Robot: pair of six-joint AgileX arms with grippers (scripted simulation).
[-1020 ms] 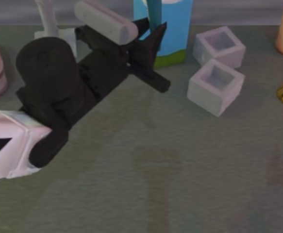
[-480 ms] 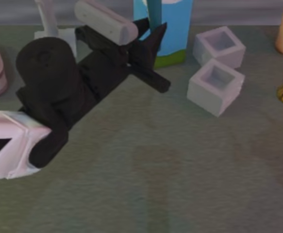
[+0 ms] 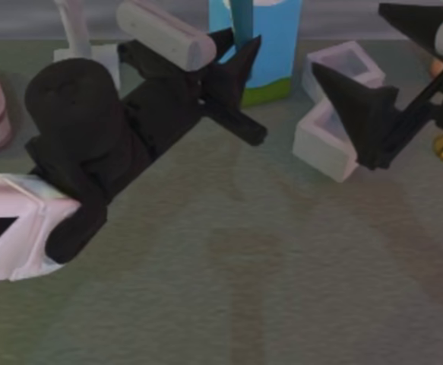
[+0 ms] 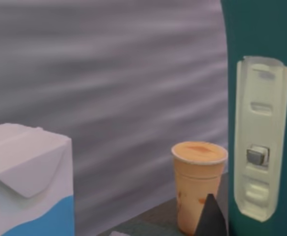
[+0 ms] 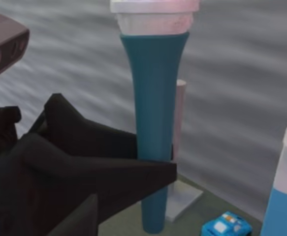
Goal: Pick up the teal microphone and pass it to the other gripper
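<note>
Left gripper (image 3: 235, 55) clamped on upright mic (image 5: 153, 123). Right gripper (image 3: 392, 68), fingers apart, near the cubes (image 3: 320, 141).

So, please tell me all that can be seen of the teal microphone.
The teal microphone stands upright, held off the table. Its slim, smooth teal handle widens upward to a white collar and pale head, cut off at the right wrist view's edge. A white switch panel with a small grey slider sits on the handle. The left claw is shut on the lower handle; nothing else touches it.
</note>
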